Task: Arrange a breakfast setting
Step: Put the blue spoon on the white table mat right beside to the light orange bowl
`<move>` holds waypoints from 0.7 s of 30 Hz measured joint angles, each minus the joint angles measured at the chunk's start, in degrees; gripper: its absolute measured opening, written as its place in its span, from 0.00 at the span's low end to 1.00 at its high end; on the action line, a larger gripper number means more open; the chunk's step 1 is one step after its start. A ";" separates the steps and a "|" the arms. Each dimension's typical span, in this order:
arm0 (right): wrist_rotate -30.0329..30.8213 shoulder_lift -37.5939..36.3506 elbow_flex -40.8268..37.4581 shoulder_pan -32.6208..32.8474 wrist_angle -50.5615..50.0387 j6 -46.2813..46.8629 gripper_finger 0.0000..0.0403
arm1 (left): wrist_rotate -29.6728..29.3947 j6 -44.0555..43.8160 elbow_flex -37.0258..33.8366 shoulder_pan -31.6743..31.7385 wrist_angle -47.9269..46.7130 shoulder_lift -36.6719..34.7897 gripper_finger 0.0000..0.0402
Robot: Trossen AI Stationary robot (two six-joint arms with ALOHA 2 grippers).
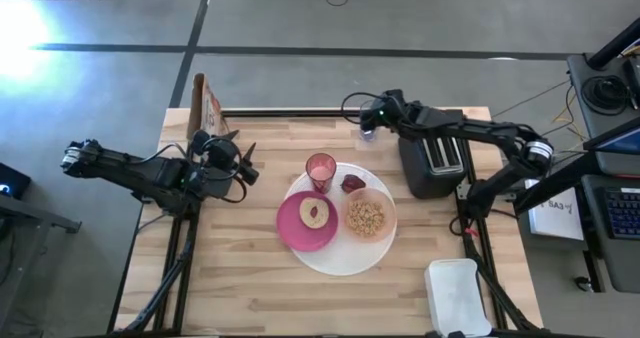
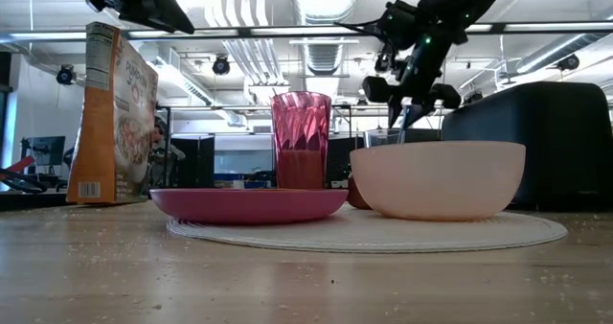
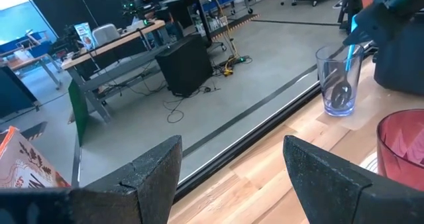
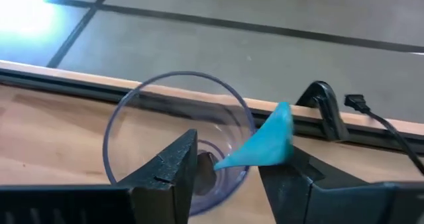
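1. High view: my right gripper [image 1: 368,121] hangs at the upper middle of the frame, over a clear glass [image 1: 367,132] near the far edge of the table [image 1: 250,278]. The spoon [image 1: 366,126] stands in this glass, directly below the claw. The white plate [image 1: 340,261] is lower in the frame, with the magenta plate [image 1: 307,221], the bowl [image 1: 369,217] and the pink cup [image 1: 321,168] on it. The right arm is much nearer to the spoon; my left gripper [image 1: 247,165] waits at the left of the cup.

2. Low view: the right gripper [image 2: 410,102] comes from the upper right, just above the glass [image 2: 385,137], which stands behind the bowl [image 2: 439,178]. The toaster [image 2: 546,142] is close at the right, so there is little room on that side. Above the glass the space is free.

3. Left wrist view: the left fingers [image 3: 156,174] are wide apart and hold nothing. At the upper right the spoon's teal handle [image 3: 349,52] leans out of the glass [image 3: 339,78], its long axis nearly upright.

4. Right wrist view: the right fingers [image 4: 173,168] are apart, with the teal handle [image 4: 265,144] between them, against one finger. I cannot tell if they already press it. I judge a straight lift clears the rim, then the way to the plates is open.
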 joint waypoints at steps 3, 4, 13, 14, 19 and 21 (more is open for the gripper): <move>0.13 -0.80 0.60 0.00 -2.23 -0.03 0.32 | 0.00 -0.02 0.02 0.00 -0.20 0.00 0.61; 0.22 -1.04 0.62 0.00 -2.61 -0.07 0.31 | 0.00 -0.02 0.01 0.00 -0.20 0.00 0.61; 0.44 -1.78 0.57 0.00 -3.20 -0.96 0.25 | 0.00 -0.30 0.01 0.00 -0.24 0.00 0.61; 0.44 -1.78 0.57 0.00 -3.18 -0.98 0.24 | 0.00 -0.30 0.00 0.00 -0.24 0.00 0.61; 0.09 -1.78 0.55 0.00 -3.18 -2.80 0.20 | 0.02 -0.28 0.02 0.00 -0.58 0.02 0.61; -0.02 -1.80 0.55 0.00 -3.22 -3.04 0.18 | 0.02 -0.28 0.02 0.00 -0.64 0.02 0.61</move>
